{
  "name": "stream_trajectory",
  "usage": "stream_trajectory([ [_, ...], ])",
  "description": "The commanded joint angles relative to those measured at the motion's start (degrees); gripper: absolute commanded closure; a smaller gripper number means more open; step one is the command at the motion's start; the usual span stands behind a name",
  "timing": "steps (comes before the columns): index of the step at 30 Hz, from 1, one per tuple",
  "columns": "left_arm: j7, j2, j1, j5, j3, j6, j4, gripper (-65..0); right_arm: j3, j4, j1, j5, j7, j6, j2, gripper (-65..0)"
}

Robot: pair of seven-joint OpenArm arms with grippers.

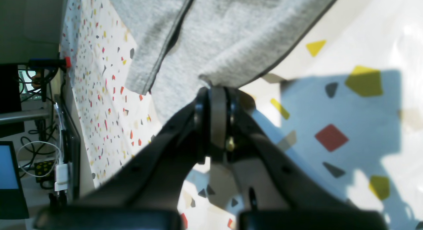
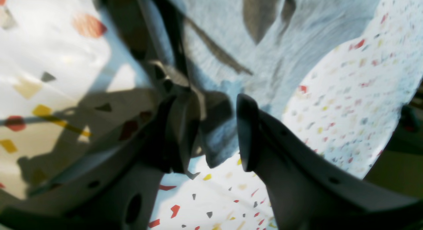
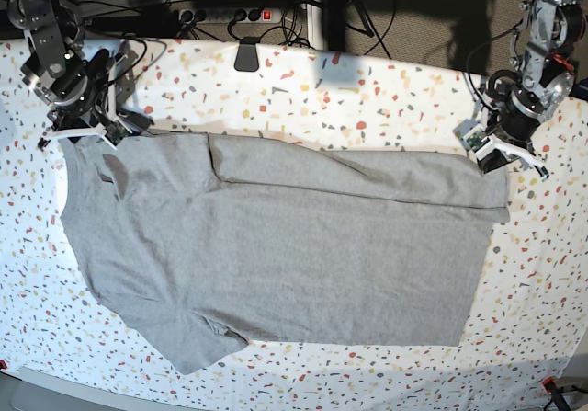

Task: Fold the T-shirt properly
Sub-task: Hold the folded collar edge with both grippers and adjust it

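No text, label, brand, number or sign can be read in any view. The T-shirt [image 3: 285, 245] lies with a plain grey side up on the tabletop [image 3: 367, 89], and the cloth seen from both wrist views is plain grey too. The tabletop carries only coloured flecks, no writing. The gear beyond the tabletop's far edge and past its left edge in the left wrist view is too small and dim to show any lettering.

Grey T-shirt [image 3: 276, 245] spread flat; top edge folded over
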Motion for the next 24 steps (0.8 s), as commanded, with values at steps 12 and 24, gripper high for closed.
stream_trajectory([
  [12, 0.2, -0.8, 0.1, 0.3, -0.1, 0.0, 0.3, 0.0, 0.4, -0.5, 0.3, -1.7, 0.5, 3.5, 1.1, -23.2],
  [24, 0.2, -0.8, 0.1, 0.3, -0.1, 0.0, 0.3, 0.0, 0.4, -0.6, 0.3, -4.5, 3.0, 3.9, 1.1, -36.8],
])
